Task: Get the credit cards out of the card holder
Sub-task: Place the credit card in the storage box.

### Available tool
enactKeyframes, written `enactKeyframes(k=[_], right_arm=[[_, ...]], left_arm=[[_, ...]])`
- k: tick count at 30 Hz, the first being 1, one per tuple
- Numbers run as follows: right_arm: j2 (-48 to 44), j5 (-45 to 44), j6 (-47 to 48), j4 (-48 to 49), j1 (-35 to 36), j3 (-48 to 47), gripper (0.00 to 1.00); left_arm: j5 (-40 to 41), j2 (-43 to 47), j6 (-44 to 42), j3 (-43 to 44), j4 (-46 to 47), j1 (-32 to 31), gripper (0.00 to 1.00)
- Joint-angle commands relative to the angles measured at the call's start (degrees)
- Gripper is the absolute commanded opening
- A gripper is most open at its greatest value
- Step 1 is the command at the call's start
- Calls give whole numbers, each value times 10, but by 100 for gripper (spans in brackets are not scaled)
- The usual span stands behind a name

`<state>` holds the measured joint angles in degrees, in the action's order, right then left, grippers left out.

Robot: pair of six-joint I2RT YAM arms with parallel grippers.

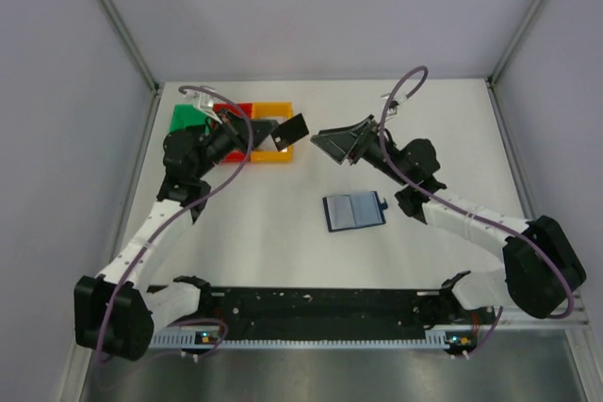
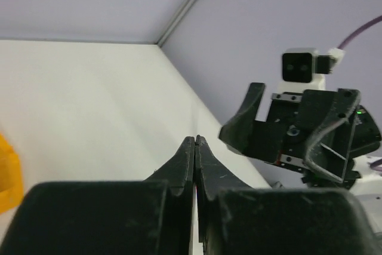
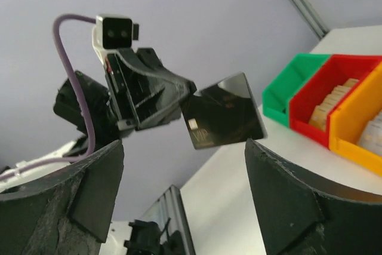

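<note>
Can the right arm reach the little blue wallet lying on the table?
Probably yes. The card holder lies open on the table near that arm, nothing covering it, and the right gripper has its jaws open and empty.

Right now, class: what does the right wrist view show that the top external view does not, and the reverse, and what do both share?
Only the right wrist view: the small lettering on the dark credit card, and tan pieces inside the red bin. Only the top external view: the card holder lying open on the table. Both: the left gripper shut on the card's edge, the open right gripper, and the red bin with the green bin and orange bin beside it.
</note>
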<state>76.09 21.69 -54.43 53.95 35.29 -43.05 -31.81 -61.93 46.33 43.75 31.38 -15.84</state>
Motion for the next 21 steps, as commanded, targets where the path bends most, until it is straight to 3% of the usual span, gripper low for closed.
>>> enactKeyframes(k=[1,7,11,16,21], right_arm=[[-42,-4,82,-85,-3,17,82],[-31,14,143,-151,-3,12,82],[-25,34,204,-173,-4,9,83],[-31,80,245,-239,-3,1,82],[-52,102,267,-242,-3,43,80]], left_arm=[[-99,-24,-43,28,-57,76,0],[-153,-35,-80,20,-66,92,0],[-164,-28,-161,28,-116,106,0],[-185,-57,-190,34,-112,182,0],[-177,-82,-325,56,-151,259,0]])
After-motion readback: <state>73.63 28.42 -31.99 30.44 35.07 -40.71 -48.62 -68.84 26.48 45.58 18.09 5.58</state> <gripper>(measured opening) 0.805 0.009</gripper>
